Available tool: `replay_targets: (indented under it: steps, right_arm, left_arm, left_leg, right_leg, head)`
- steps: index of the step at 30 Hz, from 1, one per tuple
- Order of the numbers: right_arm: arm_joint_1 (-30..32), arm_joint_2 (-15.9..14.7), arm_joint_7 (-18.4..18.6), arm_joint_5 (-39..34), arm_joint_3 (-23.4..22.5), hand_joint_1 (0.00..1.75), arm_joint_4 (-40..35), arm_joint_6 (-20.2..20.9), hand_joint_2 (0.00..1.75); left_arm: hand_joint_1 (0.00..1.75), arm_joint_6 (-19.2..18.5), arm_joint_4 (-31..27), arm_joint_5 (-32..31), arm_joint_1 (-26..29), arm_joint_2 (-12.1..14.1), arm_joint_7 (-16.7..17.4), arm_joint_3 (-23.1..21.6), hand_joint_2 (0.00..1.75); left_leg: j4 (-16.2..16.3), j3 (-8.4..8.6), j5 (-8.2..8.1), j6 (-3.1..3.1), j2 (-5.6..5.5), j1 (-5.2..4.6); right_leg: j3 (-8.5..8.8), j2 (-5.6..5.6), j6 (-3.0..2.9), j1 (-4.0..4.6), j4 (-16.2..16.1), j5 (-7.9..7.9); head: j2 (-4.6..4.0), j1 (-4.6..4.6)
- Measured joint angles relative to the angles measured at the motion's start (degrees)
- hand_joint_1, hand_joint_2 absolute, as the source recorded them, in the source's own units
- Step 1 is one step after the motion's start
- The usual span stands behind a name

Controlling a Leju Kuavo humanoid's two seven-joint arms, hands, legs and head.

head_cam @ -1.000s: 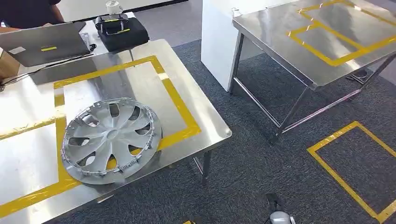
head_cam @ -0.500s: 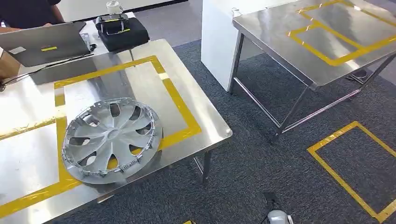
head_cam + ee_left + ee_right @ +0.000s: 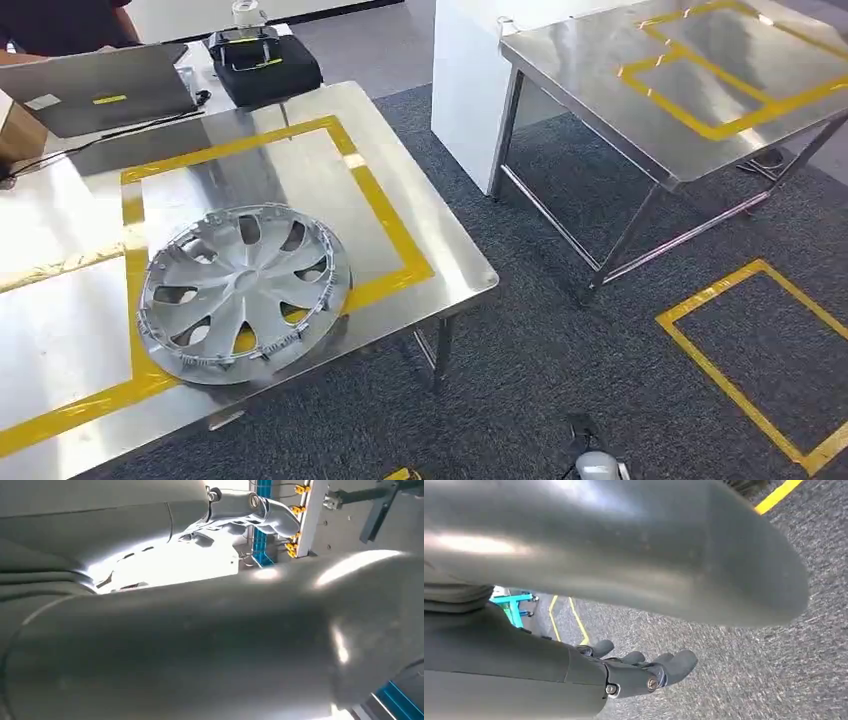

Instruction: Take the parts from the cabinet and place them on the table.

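- Head view: a silver hubcap [image 3: 243, 293] lies flat on the near steel desk [image 3: 440, 235], at its front part, resting across the yellow tape lines [image 3: 385, 222] marked on the top.
- Hubcap position: it overlaps the front tape strip and sits close to the front edge of the desk.
- Rear of the same desk: an open grey laptop [image 3: 100, 88] and a black case [image 3: 262, 65] stand side by side; a cardboard box [image 3: 18, 130] sits at the far left edge. A person in dark clothing [image 3: 60, 22] is behind the laptop.
- Second steel desk [image 3: 600, 105]: stands to the right, well apart from the first, also marked with yellow tape. A white panel [image 3: 460, 90] stands between the two desks.
- Floor: dark grey carpet [image 3: 540, 370] with a yellow taped square [image 3: 745, 385] at the right.
- Right wrist view: the right hand [image 3: 644, 670] hangs over the carpet with its fingers [image 3: 679, 662] straight, close together and holding nothing.
- Left wrist view: the left hand [image 3: 250, 510] appears extended and holding nothing, but glare and a blurred grey cover obscure most of it, so its state cannot be confirmed.
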Motion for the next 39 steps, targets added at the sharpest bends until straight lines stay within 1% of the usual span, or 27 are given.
replay_targets:
  steps: [1,3,4,6,7,8,10,11,12,14,16,17,19,21,22,23,25,26,27,29,30,31,32,33,36,37,39]
  right_arm:
    - [-0.06,0.0,0.0,0.0,-0.09,0.0,0.0,0.0,0.0]
    - [-0.03,0.04,0.0,-0.02,-0.09,0.0,0.02,-0.02,0.0]
    - [-0.1,0.04,0.0,-0.02,-0.16,0.0,0.02,-0.02,0.0]
    - [-0.12,0.04,0.0,-0.07,-0.31,0.0,0.02,-0.02,0.0]
    - [-0.14,0.13,0.0,-0.07,-0.4,0.0,0.02,-0.02,0.0]
    - [-0.17,0.18,0.0,-0.07,-0.46,0.0,0.02,-0.02,0.0]
    - [-0.15,0.18,0.0,-0.04,-0.53,0.0,0.02,-0.02,0.0]
    - [-0.14,0.17,0.0,-0.06,-0.53,0.0,0.02,0.0,0.0]
    - [-0.14,0.18,0.0,-0.04,-0.55,0.0,0.02,0.0,0.0]
    - [-0.15,0.24,0.0,-0.04,-0.57,0.0,0.02,0.13,0.0]
    - [-0.18,0.37,0.0,0.02,-0.59,0.0,0.02,0.2,0.0]
    - [-0.17,0.39,0.0,0.02,-0.59,0.0,0.02,0.2,0.0]
    - [-0.21,0.44,0.0,0.04,-0.59,0.0,0.02,0.24,0.0]
    - [-0.14,0.48,0.0,0.02,-0.64,0.0,0.02,0.26,0.0]
    - [-0.1,0.5,0.0,0.02,-0.64,0.0,0.04,0.28,0.0]
    - [-0.1,0.55,0.0,0.02,-0.64,0.0,0.04,0.35,0.0]
    - [-0.22,0.55,0.0,0.0,-0.66,0.0,0.02,0.35,0.0]
    - [-0.19,0.5,0.0,0.02,-0.72,0.0,0.02,0.35,0.0]
    - [-0.17,0.5,0.0,0.11,-0.77,0.0,0.04,0.42,0.0]
    - [-0.16,0.5,0.0,0.26,-0.85,0.0,0.04,0.72,0.0]
    - [-0.19,0.5,0.0,0.63,-0.85,0.0,0.02,0.74,0.0]
    - [-0.26,0.44,0.0,0.87,-0.85,0.0,0.02,0.81,0.0]
    - [-0.35,0.39,0.0,1.18,-0.85,0.0,0.02,0.9,0.0]
    - [-0.32,0.39,0.0,1.51,-0.85,0.0,0.02,1.01,0.0]
    - [0.11,0.35,0.02,2.05,-0.85,0.0,0.04,1.24,0.0]
    - [0.15,0.35,0.0,2.23,-0.85,0.0,0.04,1.25,0.0]
    - [0.05,0.28,0.0,2.43,-0.85,0.0,0.04,1.33,0.0]
  left_arm:
    - [0.0,0.0,-0.02,0.0,-0.04,-0.02,0.0,0.0,0.0]
    - [0.0,-0.02,-0.13,0.0,-0.13,0.0,0.0,-0.02,0.0]
    - [0.0,-0.02,-0.11,0.0,-0.15,-0.13,0.0,-0.09,0.0]
    - [0.0,-0.02,-0.11,0.0,-0.14,-0.09,0.02,-0.09,0.0]
    - [0.0,-0.02,-0.07,0.0,-0.12,0.0,0.0,-0.09,0.0]
    - [0.0,-0.02,-0.07,0.0,-0.13,0.07,0.02,-0.09,0.0]
    - [0.0,-0.02,-0.07,0.0,0.03,0.22,0.02,-0.09,0.0]
    - [0.0,-0.02,-0.07,0.0,0.27,0.22,0.02,-0.09,0.0]
    - [0.0,-0.02,-0.07,0.08,0.58,0.22,0.02,-0.09,0.0]
    - [0.0,-0.02,-0.11,0.74,0.97,0.22,0.04,-0.09,0.0]
    - [0.0,-0.02,-0.46,0.81,0.94,0.24,0.02,-0.13,0.0]
    - [0.0,-0.02,-0.72,0.85,0.93,0.35,0.04,-0.2,0.0]
    - [0.0,-0.02,-0.9,1.14,1.02,0.55,0.02,-0.35,0.0]
    - [0.0,-0.02,-0.92,1.36,1.06,0.61,0.02,-0.48,0.0]
    - [0.0,-0.02,-0.92,1.38,1.05,0.57,0.0,-0.65,0.0]
    - [0.0,-0.02,-0.96,1.4,1.06,0.55,0.02,-0.99,0.0]
    - [0.0,-0.02,-1.25,1.4,1.42,0.57,0.0,-1.42,0.0]
    - [0.0,-0.02,-1.27,1.38,1.65,0.59,0.0,-1.51,0.0]
    - [0.0,-0.02,-1.38,1.38,2.13,0.59,0.0,-1.53,0.0]
    - [0.0,-0.02,-1.73,1.4,3.11,0.79,0.02,-1.57,0.0]
    - [0.0,-0.02,-1.97,1.83,3.49,1.07,0.0,-1.59,0.0]
    - [0.0,-0.02,-2.29,2.82,3.83,1.55,0.02,-1.71,0.0]
    - [0.0,-0.02,-2.68,3.88,4.09,2.38,0.02,-1.81,0.0]
    - [0.0,-0.02,-3.1,5.11,4.37,3.6,0.0,-1.96,0.0]
    - [0.0,-0.02,-3.23,8.94,5.13,6.51,0.02,-3.39,0.0]
    - [0.0,-0.02,-3.28,9.58,5.62,7.55,0.02,-3.7,0.0]
    - [0.0,-0.02,-3.28,9.6,6.1,8.83,0.02,-3.89,0.0]
  left_leg:
    - [0.33,-0.18,0.01,-0.34,0.03,0.04]
    - [0.31,-0.47,0.47,-1.26,-0.05,-0.17]
    - [0.38,-0.67,0.77,-1.7,-0.08,-0.18]
    - [-0.02,-0.96,1.47,-2.74,-0.09,-0.12]
    - [0.52,-1.37,0.44,-2.99,-0.17,0.06]
    - [2.51,-2.32,-2.16,-3.09,-0.18,0.05]
    - [11.57,-5.34,-8.35,-3.52,-0.25,0.05]
    - [15.86,-6.48,-10.15,-3.6,-0.25,0.04]
    - [17.91,-6.57,-10.43,-3.61,-0.26,0.04]
    - [14.69,-3.3,-7.59,-3.38,-0.26,0.04]
    - [4.01,4.12,-4.42,-2.81,-0.3,-0.01]
    - [-0.26,6.59,-6.24,-2.5,-0.39,-0.17]
    - [-0.79,6.37,-5.56,-2.12,-0.52,-0.61]
    - [-0.69,5.79,-4.84,-1.12,-0.56,-0.75]
    - [-1.17,5.64,-3.93,-0.49,-0.26,-0.16]
    - [-1.24,4.98,-3.25,0.03,-0.22,-0.21]
    - [-1.17,3.37,-1.99,0.41,-0.19,-0.2]
    - [-1.08,2.51,-1.34,0.45,-0.19,-0.23]
    - [-0.98,1.62,-0.72,0.38,-0.17,-0.23]
    - [-0.66,0.0,0.34,0.13,-0.18,-0.22]
    - [-0.42,-0.81,0.82,-0.07,-0.18,-0.21]
    - [-0.16,-1.42,1.19,-0.37,-0.17,-0.21]
    - [0.18,-1.84,1.49,-0.73,-0.04,-0.25]
    - [0.35,-2.23,1.77,-1.09,0.14,-0.4]
    - [-0.33,-2.17,3.25,-2.34,0.34,-0.36]
    - [-0.36,-2.53,3.47,-2.66,0.32,-0.2]
    - [3.26,-4.14,-2.25,-3.19,-0.17,-0.11]
  right_leg:
    - [2.58,-0.15,-0.07,-0.08,-4.95,0.64]
    - [1.96,0.15,-1.01,0.61,-4.42,1.43]
    - [1.88,0.15,-1.36,0.61,-5.08,0.98]
    - [1.18,0.16,-2.36,0.42,-5.31,1.81]
    - [0.87,-0.06,-2.88,0.31,-5.44,2.33]
    - [0.3,-0.05,-3.37,0.31,-5.48,2.82]
    - [-1.07,-0.06,-3.71,0.41,-5.42,3.84]
    - [-1.78,-0.05,-3.76,0.5,-5.39,4.39]
    - [-2.4,-0.05,-3.74,0.55,-5.37,4.86]
    - [-3.54,-0.04,-3.6,0.61,-5.28,5.75]
    - [-4.32,-0.01,-3.23,0.62,-5.16,6.56]
    - [-4.57,0.04,-2.9,0.71,-5.14,6.91]
    - [-4.56,0.04,-2.13,0.66,-5.32,7.79]
    - [-4.65,0.11,-1.22,0.8,-5.89,8.78]
    - [-5.01,0.15,-1.02,0.43,-5.56,8.36]
    - [-5.84,0.07,-0.94,0.65,-3.87,5.41]
    - [-8.14,0.08,-0.64,0.57,3.68,-1.23]
    - [-9.24,0.08,-0.43,0.59,8.22,-3.47]
    - [-9.65,0.07,-0.31,0.58,11.58,-4.0]
    - [-7.16,0.05,-0.35,0.55,10.4,-0.88]
    - [-4.0,0.04,-0.49,0.55,6.34,1.12]
    - [-0.43,0.04,-0.75,0.57,1.51,1.82]
    - [2.85,0.05,-1.1,0.65,-3.31,-0.07]
    - [4.04,0.19,-1.65,1.12,-5.57,-0.76]
    - [3.05,0.29,-2.99,1.34,-5.35,0.32]
    - [2.39,0.12,-3.6,0.88,-6.02,1.27]
    - [1.17,-0.05,-4.16,0.88,-6.11,2.59]
  head:
    - [0.0,0.0]
    - [0.0,-0.13]
    - [0.0,-0.17]
    - [0.0,-0.2]
    - [0.0,-0.26]
    - [0.0,-0.46]
    - [0.0,-0.63]
    - [0.0,-0.63]
    - [0.0,-0.63]
    - [0.0,-0.64]
    - [0.0,-0.63]
    - [0.0,-0.63]
    - [0.0,-0.7]
    - [0.0,-0.94]
    - [0.0,-0.94]
    - [0.0,-0.9]
    - [0.0,-0.76]
    - [0.0,-0.81]
    - [0.0,-0.7]
    - [0.0,-0.7]
    - [0.0,-0.59]
    - [0.0,-0.53]
    - [0.0,-0.55]
    - [0.0,-0.57]
    - [0.0,-0.46]
    - [0.0,-0.52]
    - [0.0,-0.79]
